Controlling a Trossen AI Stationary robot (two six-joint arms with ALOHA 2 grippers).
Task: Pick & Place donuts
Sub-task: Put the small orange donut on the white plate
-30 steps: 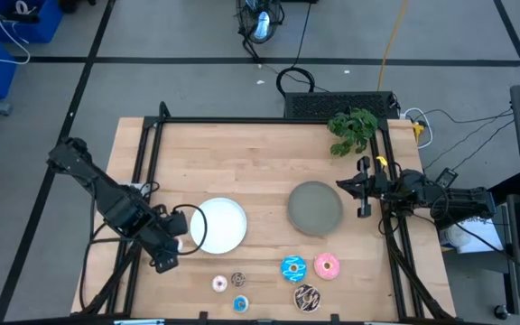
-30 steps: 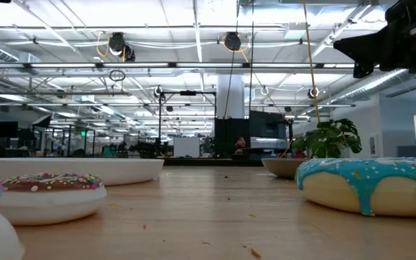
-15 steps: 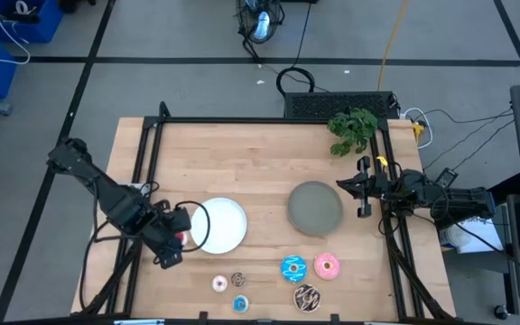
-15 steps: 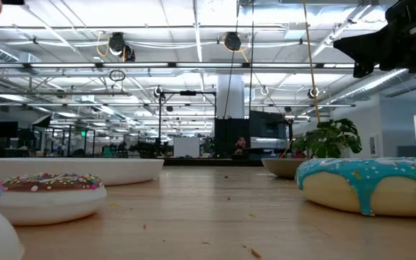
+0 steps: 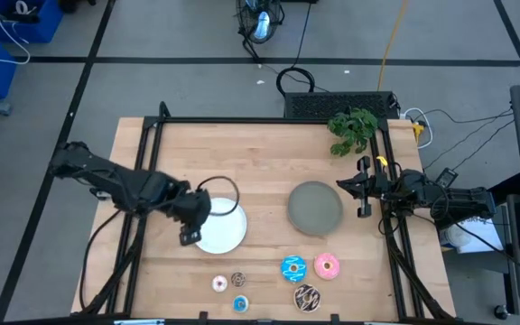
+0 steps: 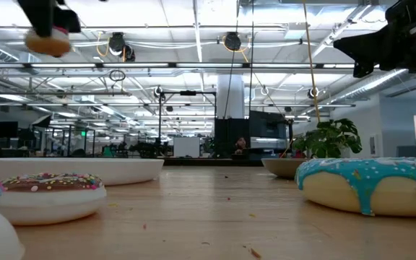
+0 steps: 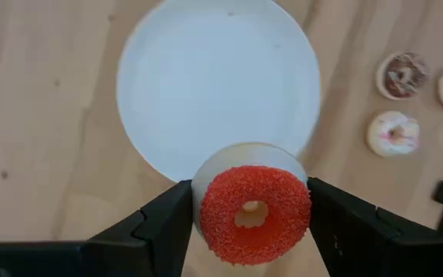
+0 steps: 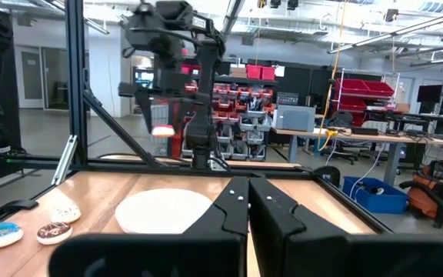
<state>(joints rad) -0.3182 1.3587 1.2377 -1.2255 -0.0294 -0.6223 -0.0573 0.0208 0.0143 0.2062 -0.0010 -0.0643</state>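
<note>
My left gripper (image 5: 190, 231) holds the tiny red donut (image 7: 254, 214), above the left near edge of the white plate (image 5: 222, 226). In the low view the red donut (image 6: 49, 42) hangs high at the upper left. On the table near the front lie the tiny white donut (image 5: 219, 284), the tiny brown donut (image 5: 238, 279), the tiny blue donut (image 5: 240, 303), the blue sprinkled donut (image 5: 293, 267), the pink donut (image 5: 327, 266) and the chocolate donut (image 5: 306, 296). My right gripper (image 5: 364, 190) waits, shut, at the table's right edge beside the gray plate (image 5: 315, 208). My left gripper pinches the red donut by two opposite sides of its outer rim (image 7: 203, 215), one finger on each side. The fingers come from above, pointing down. The donut is lifted clear, lying level below the fingers, its red sprinkled face up.
A green plant (image 5: 352, 129) stands at the far right corner. A black frame rail (image 5: 269, 120) runs round the table. Bare wood lies between the plates and the far edge.
My left gripper has carried the red donut toward the table's right and far edge, from left of the white plate to above the plate's left near edge. The donut has come into the low view at the upper left.
</note>
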